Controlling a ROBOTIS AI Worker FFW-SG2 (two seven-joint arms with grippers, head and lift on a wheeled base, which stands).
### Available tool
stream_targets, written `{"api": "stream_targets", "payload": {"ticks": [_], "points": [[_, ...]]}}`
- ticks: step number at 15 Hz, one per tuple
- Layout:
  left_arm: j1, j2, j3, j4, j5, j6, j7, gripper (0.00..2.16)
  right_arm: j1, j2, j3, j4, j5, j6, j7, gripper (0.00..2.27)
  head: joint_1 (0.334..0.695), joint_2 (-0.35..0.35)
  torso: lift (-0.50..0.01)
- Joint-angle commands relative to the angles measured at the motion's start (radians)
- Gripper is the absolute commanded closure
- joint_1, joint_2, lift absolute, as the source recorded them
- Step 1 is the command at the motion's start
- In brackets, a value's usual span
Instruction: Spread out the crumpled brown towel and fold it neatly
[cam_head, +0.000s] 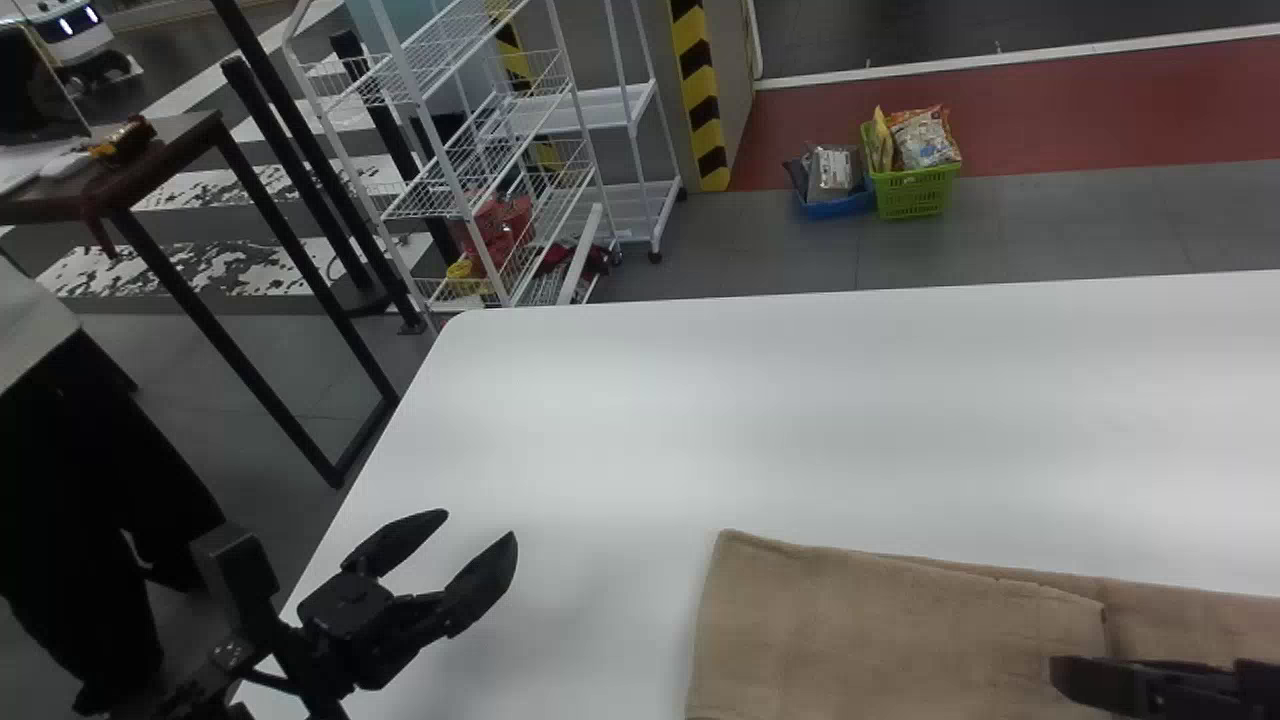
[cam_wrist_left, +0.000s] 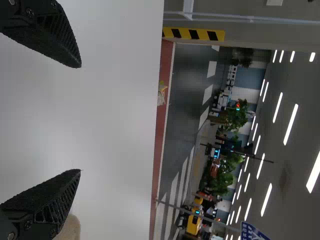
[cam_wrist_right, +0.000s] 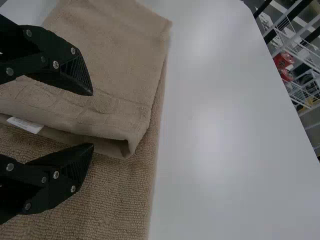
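Observation:
The brown towel (cam_head: 880, 620) lies at the table's near right, its left part folded over so that an edge with a white tag (cam_wrist_right: 25, 125) rests on the lower layer. Over the table's left side my left gripper (cam_head: 475, 545) stands open, away from the towel; its fingers also face each other widely spaced in the left wrist view, the gripper (cam_wrist_left: 80, 119) holding nothing. At the bottom right my right gripper (cam_head: 1150, 675) is above the towel near the folded edge. In the right wrist view this gripper (cam_wrist_right: 93, 120) is open, the folded edge between its fingers but not pinched.
The white table (cam_head: 600, 420) has its left edge beside my left arm. Beyond it stand a white wire rack (cam_head: 470, 150), a dark-legged side table (cam_head: 200, 130) and a green basket (cam_head: 912, 192) on the floor. A person in dark trousers stands at the left.

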Motion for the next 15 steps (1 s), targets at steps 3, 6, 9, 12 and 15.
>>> {"api": "stream_targets", "payload": {"ticks": [3, 6, 9, 12, 15], "points": [[0.0, -0.003, 0.0, 0.002, -0.002, 0.0, 0.0, 0.06, -0.003, -0.002, 0.009, 0.002, 0.004, 0.002, 0.003, 0.58, 0.695, 0.35, -0.128], [-0.001, -0.003, 0.006, 0.002, -0.003, 0.0, 0.0, 0.06, 0.005, -0.002, 0.012, -0.007, -0.001, 0.002, 0.008, 0.58, 0.695, 0.35, -0.128], [-0.001, -0.003, 0.008, 0.005, -0.003, 0.0, -0.003, 0.06, 0.012, -0.006, 0.002, -0.021, -0.005, 0.002, 0.009, 0.58, 0.695, 0.35, -0.128], [-0.006, -0.003, 0.008, 0.013, -0.003, 0.0, -0.002, 0.06, 0.015, -0.009, 0.003, -0.021, -0.005, 0.002, 0.014, 0.58, 0.695, 0.35, -0.128], [-0.009, -0.003, 0.006, 0.014, -0.005, 0.0, -0.003, 0.06, 0.029, -0.009, 0.002, -0.023, -0.007, 0.002, 0.028, 0.58, 0.695, 0.35, -0.128]]}}
